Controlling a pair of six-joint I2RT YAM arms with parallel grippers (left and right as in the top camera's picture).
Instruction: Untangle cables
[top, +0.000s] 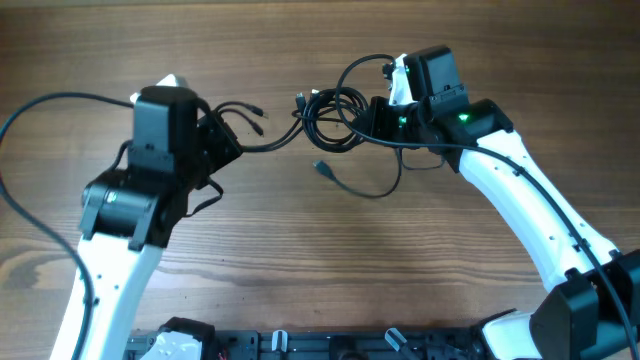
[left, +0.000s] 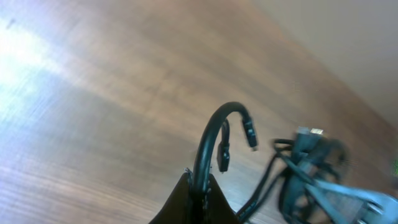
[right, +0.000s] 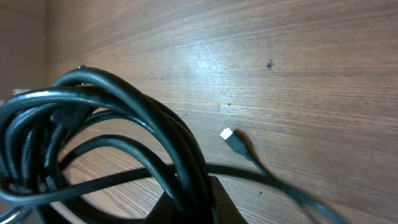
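Note:
The cables are thin black cords. A coiled tangle is held up above the back centre of the table, with two strands running left to my left gripper. My left gripper is shut on two bent strands whose plug ends hang free. My right gripper sits at the tangle's right side. In the right wrist view it is shut on several looped strands. A loose plug end lies on the wood, also in the overhead view.
The table is wooden. Thicker black arm wires curve at the far left and along the right arm. A black rail runs along the front edge.

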